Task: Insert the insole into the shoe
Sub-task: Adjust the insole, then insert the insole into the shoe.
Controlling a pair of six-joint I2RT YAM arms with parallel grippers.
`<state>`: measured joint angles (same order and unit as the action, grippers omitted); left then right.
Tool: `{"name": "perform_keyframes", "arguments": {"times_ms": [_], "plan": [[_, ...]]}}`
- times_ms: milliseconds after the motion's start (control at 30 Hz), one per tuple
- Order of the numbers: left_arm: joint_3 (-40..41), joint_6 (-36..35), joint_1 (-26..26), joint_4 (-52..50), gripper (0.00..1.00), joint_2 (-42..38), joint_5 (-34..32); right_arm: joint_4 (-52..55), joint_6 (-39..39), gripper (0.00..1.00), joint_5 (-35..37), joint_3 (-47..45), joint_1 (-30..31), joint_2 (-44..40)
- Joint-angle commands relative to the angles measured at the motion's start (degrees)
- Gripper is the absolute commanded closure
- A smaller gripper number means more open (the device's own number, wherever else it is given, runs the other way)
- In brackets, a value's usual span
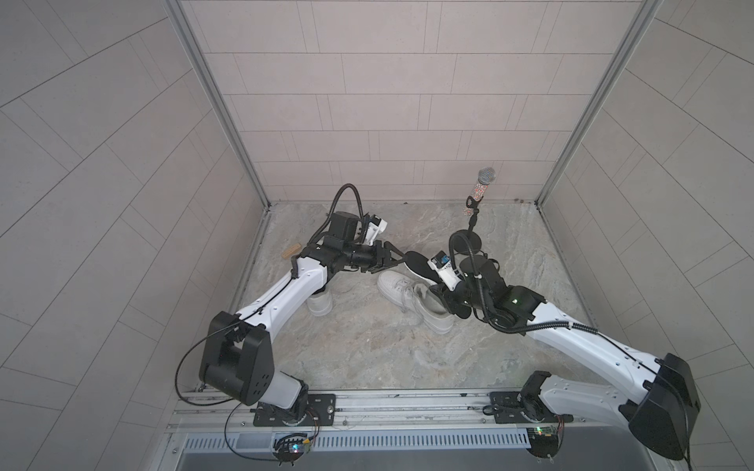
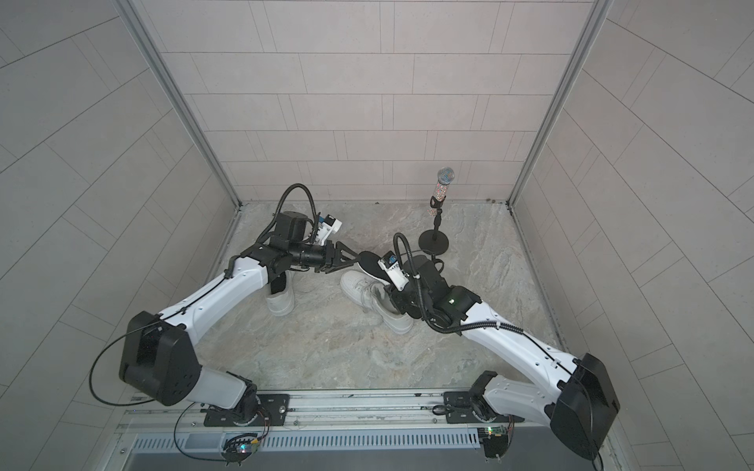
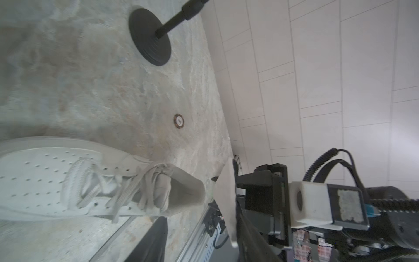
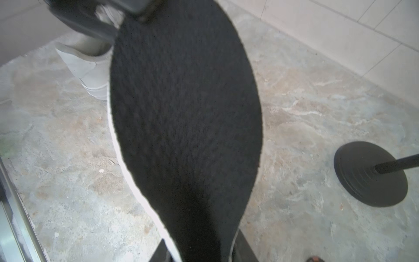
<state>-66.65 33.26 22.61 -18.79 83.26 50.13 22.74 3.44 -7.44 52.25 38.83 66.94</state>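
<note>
Insole (image 4: pixel 186 102), black fuzzy top w/ white edge, fills the R wrist cam: R fingers (image 4: pixel 246 250) clamped on its middle, holding it up off the desk (image 1: pixel 367 346). Toe end pokes between the L fingers (image 1: pixel 393 249), which are spread wide; cant tell if they touch it. White shoe (image 1: pixel 408 293) lies on the desk just below R fingers, laces loose. 2nd white shoe (image 1: pixel 320 304) sits behind L fingers, under that arm. Small round token (image 3: pixel 179 120) nearby, print too blurry to read.

Insole (image 1: pixel 419 266) just beside shoe (image 1: pixel 408 295); second shoe (image 1: pixel 320 305) left; microphone stand (image 1: pixel 472 222) behind.
</note>
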Motion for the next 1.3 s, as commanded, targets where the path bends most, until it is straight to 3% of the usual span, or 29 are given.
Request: {"name": "perform_keyframes", "arguments": {"times_ms": [0,167,433,633,933,1033,1133,1200,1267], "plan": [[-1.56,-8.29,0.58,-9.96,0.45,-4.16,-11.48,19.06,5.29,0.67,3.77,6.56,-0.24,2.19],[1.80,-12.18,8.87,-11.66,0.43,-5.29,-27.68,32.87,9.74,0.67,4.42,12.18,-0.33,3.65],[-0.14,-11.03,19.74,-8.64,0.39,1.36,-35.15,43.57,11.86,0.68,6.88,14.02,-0.59,4.20],[-5.66,-17.33,23.33,-13.06,0.39,8.10,-42.21,41.51,12.91,0.69,5.02,12.79,-2.20,2.62],[-10.62,-19.33,23.40,-13.73,0.41,15.70,-43.51,40.83,11.69,0.69,1.24,12.53,-2.44,1.26],[-11.62,-20.02,23.35,-13.73,0.55,17.72,-42.61,41.21,10.35,0.69,-1.66,12.95,-2.31,1.31],[-11.03,-19.11,22.84,-12.37,0.82,18.27,-41.37,42.24,9.73,0.70,-2.25,13.56,-1.79,1.26],[-8.70,-16.99,20.77,-8.60,0.95,17.16,-36.56,42.15,9.08,0.70,-1.56,13.71,-1.27,1.01],[-5.75,-14.61,18.16,-3.06,1.00,15.45,-29.67,42.18,7.48,0.70,0.32,14.25,-0.21,1.15]]}}
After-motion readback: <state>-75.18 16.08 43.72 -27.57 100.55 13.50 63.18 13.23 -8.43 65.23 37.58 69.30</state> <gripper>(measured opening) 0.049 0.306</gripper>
